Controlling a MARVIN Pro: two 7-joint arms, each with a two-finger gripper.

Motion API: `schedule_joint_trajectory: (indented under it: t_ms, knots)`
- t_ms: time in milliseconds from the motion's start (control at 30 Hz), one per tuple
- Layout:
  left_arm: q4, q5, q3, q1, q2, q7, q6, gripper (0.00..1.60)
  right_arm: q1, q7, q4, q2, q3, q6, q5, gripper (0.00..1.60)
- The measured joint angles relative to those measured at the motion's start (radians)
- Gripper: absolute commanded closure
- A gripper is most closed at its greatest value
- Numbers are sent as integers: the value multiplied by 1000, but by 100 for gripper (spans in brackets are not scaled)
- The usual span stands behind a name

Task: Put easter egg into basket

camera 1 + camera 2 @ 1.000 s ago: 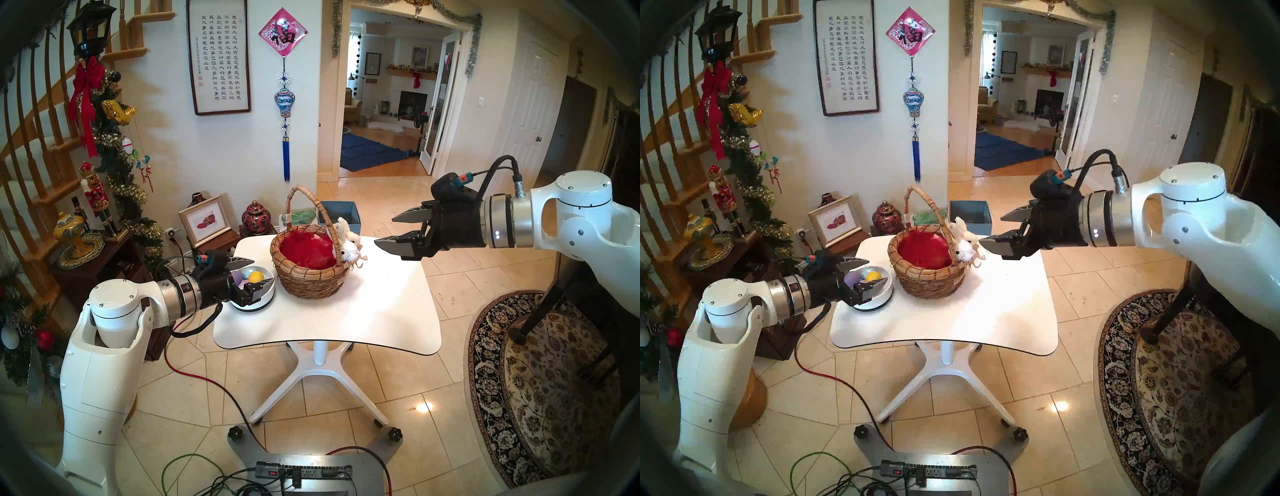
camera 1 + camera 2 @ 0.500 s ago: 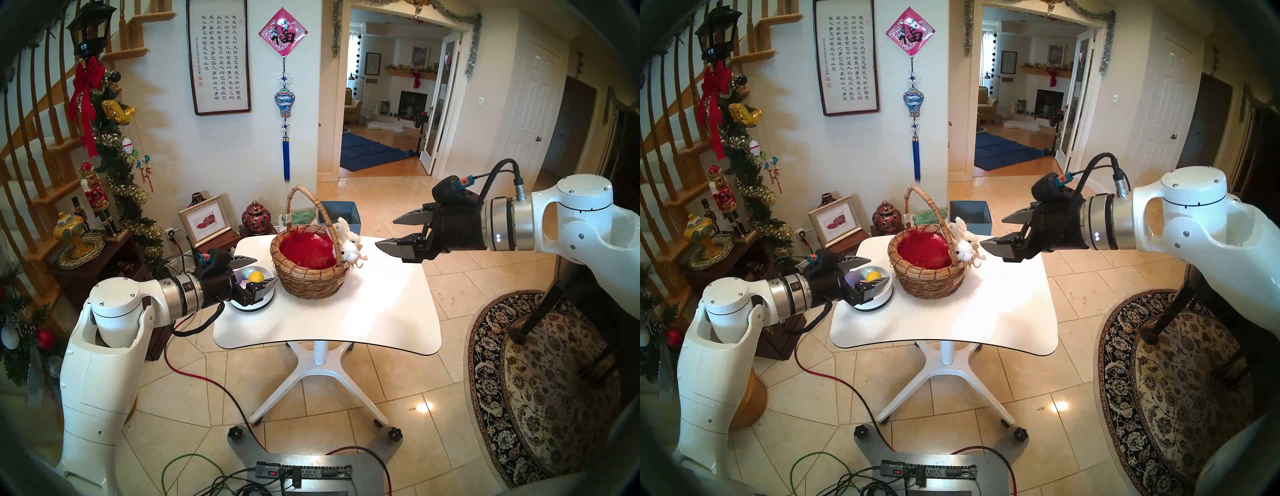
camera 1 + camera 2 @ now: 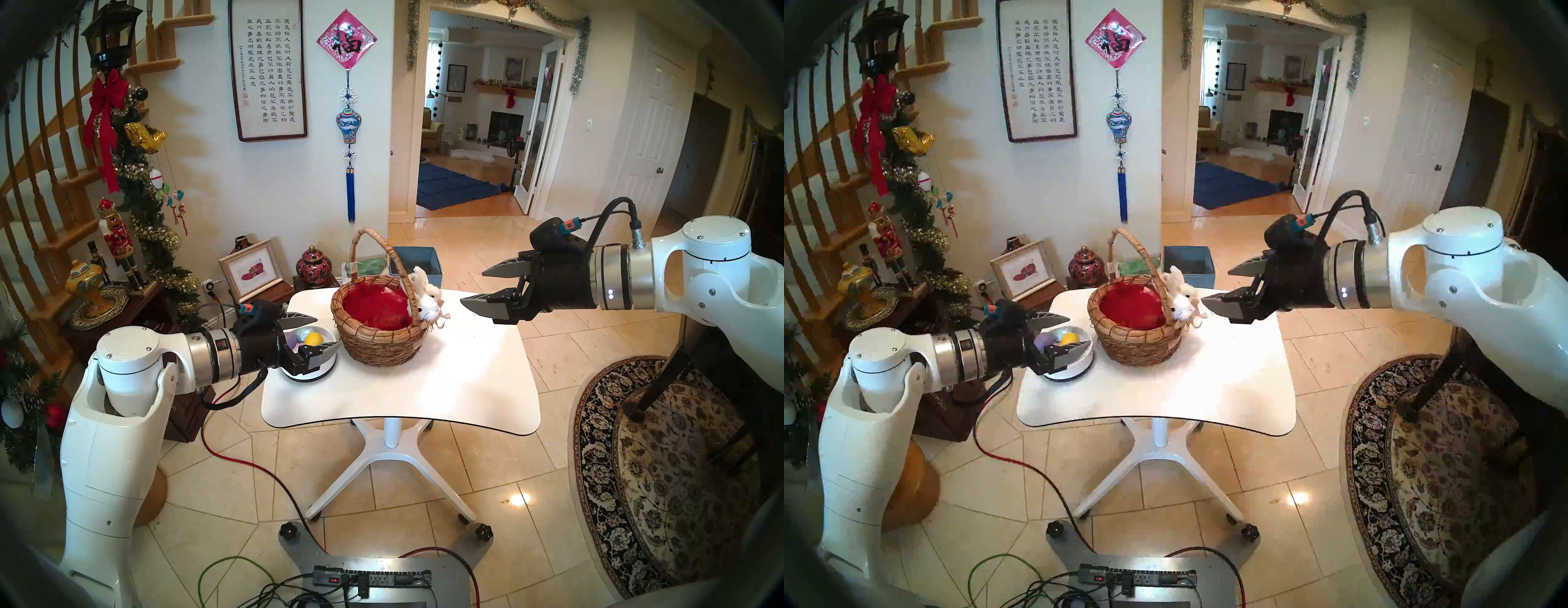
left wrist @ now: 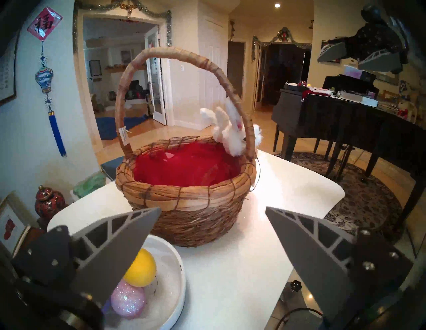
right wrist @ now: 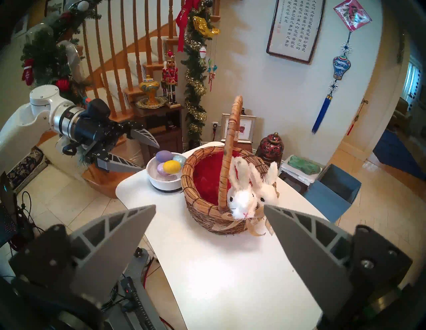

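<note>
White tabletop [image 3: 424,382] first: your left gripper [image 3: 319,332] hangs open and empty over the white bowl [image 3: 329,370] of eggs. Pinch the smooth yellow egg [image 3: 313,339] off-center and it may squirt out. Beside it, the wicker basket [image 3: 382,344] is still eggless; its handle [image 3: 377,237] could snag your carry. Your right gripper [image 3: 471,287] idles open.

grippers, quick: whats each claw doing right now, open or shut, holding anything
Left claw: open, empty, by the white bowl of eggs.
Right claw: open, empty, in the air right of the basket.

Brown basket [image 3: 382,339] w/ red lining; yellow egg [image 3: 314,339]; white bowl [image 3: 312,373]
</note>
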Motion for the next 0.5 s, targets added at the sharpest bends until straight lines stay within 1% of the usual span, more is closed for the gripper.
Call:
schedule_joint_trajectory:
  t_ms: [200, 333, 500]
  knots:
    - [57, 0, 7, -37, 39, -43, 6, 0, -10, 0, -1, 1, 8, -1, 0, 0]
    - [97, 18, 33, -71, 65, -57, -20, 0, -19, 0, -1, 2, 16, -3, 0, 0]
    - [120, 44, 58, -101, 82, -58, -24, 0, -24, 0, -2, 2, 21, -3, 0, 0]
